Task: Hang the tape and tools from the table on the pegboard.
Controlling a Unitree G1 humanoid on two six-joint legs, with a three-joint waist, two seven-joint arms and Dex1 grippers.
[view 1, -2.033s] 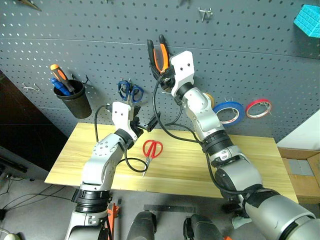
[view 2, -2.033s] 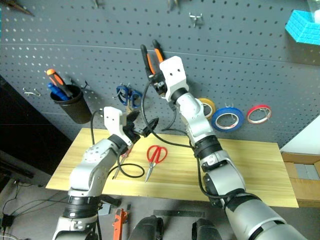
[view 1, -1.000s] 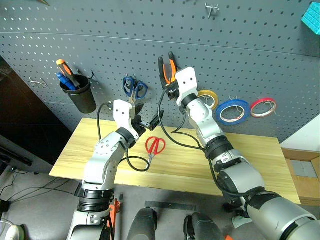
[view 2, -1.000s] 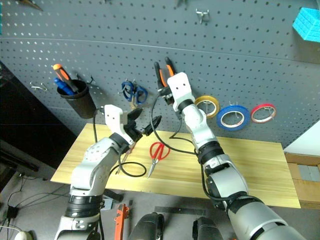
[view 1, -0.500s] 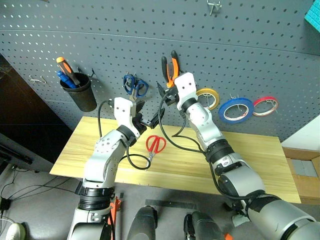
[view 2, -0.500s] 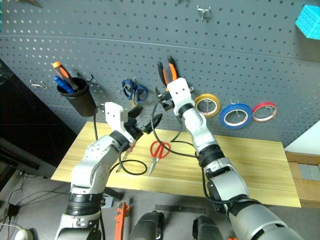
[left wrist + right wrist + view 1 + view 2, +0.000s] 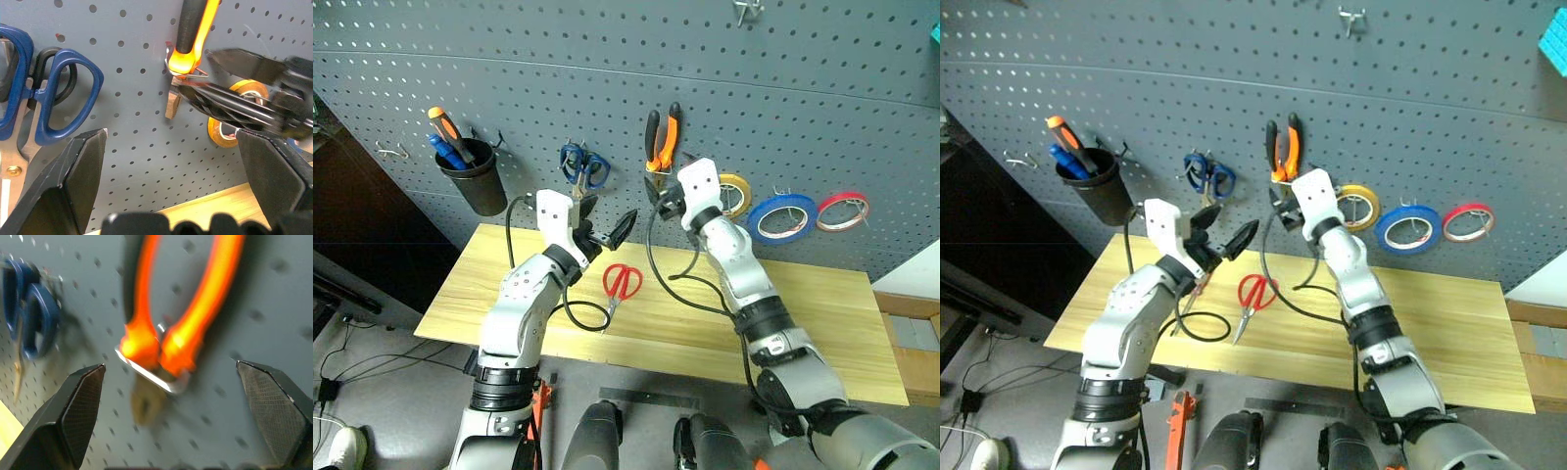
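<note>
Both our jaws stand wide open and hold nothing. Our right gripper (image 7: 1285, 204) sits just below the pliers (image 7: 1282, 149), which hang on the pegboard (image 7: 1449, 108) by a hook. Red scissors (image 7: 1253, 295) lie on the table (image 7: 1459, 323), near our left gripper (image 7: 1222, 235). We think they are light, hard and a bit slippery, so we would take them by the red loops. We can read no writing on anything.
</note>
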